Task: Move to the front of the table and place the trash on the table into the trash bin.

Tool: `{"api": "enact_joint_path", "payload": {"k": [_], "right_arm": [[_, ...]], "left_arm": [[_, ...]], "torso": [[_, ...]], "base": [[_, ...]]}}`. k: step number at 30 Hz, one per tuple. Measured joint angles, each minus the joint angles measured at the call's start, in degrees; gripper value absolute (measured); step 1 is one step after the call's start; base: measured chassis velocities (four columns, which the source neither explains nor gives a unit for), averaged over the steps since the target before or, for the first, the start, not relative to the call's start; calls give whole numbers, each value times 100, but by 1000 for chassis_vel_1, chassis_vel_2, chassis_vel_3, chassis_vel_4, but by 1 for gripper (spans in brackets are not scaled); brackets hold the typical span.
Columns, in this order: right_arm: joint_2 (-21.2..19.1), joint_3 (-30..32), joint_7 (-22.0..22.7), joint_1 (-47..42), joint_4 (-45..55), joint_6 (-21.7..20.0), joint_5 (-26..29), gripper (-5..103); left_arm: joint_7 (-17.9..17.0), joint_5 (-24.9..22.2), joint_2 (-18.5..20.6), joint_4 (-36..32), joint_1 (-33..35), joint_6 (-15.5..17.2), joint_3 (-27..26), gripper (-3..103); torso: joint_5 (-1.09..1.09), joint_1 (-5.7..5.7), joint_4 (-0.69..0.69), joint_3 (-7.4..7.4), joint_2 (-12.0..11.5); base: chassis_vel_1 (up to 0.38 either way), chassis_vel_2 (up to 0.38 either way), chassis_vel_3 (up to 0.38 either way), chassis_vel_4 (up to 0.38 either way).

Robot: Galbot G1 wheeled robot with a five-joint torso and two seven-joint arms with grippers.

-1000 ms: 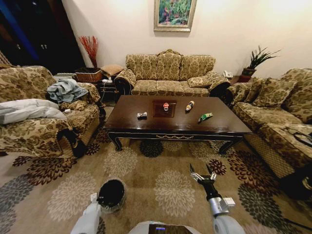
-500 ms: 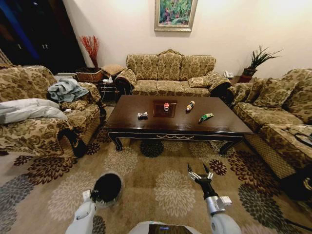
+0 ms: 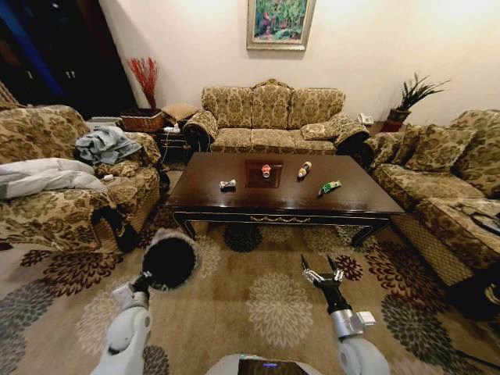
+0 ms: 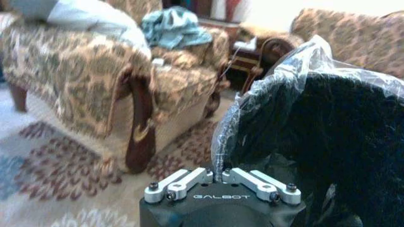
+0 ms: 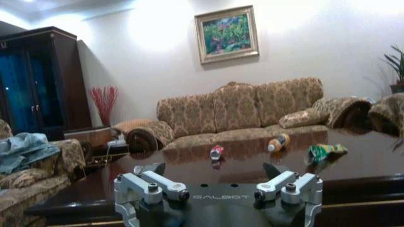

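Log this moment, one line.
left hand: holding bin | right hand: open, idle | trash: on table

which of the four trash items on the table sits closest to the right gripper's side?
The green snack bag: it lies farthest to the robot's right on the table and nearest its front edge, more in line with the right gripper than the orange-labelled bottle, red can or silver piece.

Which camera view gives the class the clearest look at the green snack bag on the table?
The head view: the green snack bag lies in full on the table, right of the other trash. The right wrist view shows it side-on and low across the glossy top, partly mirrored. The left wrist view looks at the trash bin instead.
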Motion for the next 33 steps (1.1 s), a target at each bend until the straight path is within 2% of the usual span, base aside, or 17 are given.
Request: {"api": "enact_joint_path", "payload": {"k": [4,5,6,10,12,14,15,17,19,20,24,28,33], "right_arm": [[-47,-10,-39,41,25,114,-21,100],[-93,-9,-91,103,46,244,-88,100],[-93,-9,-91,103,46,244,-88,100],[-148,0,-215,260,95,534,-197,100],[-152,1,-221,268,115,559,-197,100],[-156,4,-221,236,221,577,-200,100],[-156,4,-221,236,221,577,-200,100],[-156,27,-153,169,352,520,-202,100],[-163,80,32,48,669,239,-78,100],[-163,80,32,48,669,239,-78,100],[-236,117,252,9,1143,-283,367,100],[-264,94,296,89,1231,-485,502,100],[-258,29,290,190,1218,-601,491,100]], "left_arm": [[160,85,251,-245,273,55,21,2],[265,51,547,-366,473,173,35,2],[265,51,547,-366,473,173,35,2],[629,166,1176,-320,693,301,52,2],[695,184,1261,-296,688,331,53,2],[975,239,1459,-268,626,448,92,2],[975,239,1459,-268,626,448,92,2],[1165,381,1566,-273,557,510,144,2],[1387,630,1668,-323,431,583,204,2],[1387,630,1668,-323,431,583,204,2],[1403,757,1822,-279,274,539,261,2],[1413,704,1949,-203,256,537,256,2],[1434,312,2320,-130,295,765,212,2]], "torso": [[-3,0,0,0,0],[1,0,0,1,0],[1,0,0,1,0],[-2,0,2,1,0],[-1,0,2,1,0],[-1,0,0,1,0],[-1,0,0,1,0],[-1,1,-1,1,0],[-1,1,-1,1,0],[-1,1,-1,1,0],[0,0,-1,1,0],[-1,0,2,1,0],[0,-1,1,0,0]], "base": [[0,0,0,0],[0,0,0,0],[0,0,0,0],[0,0,0,0],[0,0,0,0],[0,0,0,0],[0,0,0,0],[0,0,0,0],[0,0,0,0],[0,0,0,0],[0,0,0,0],[0,0,0,0],[-41,73,65,-49]]}}
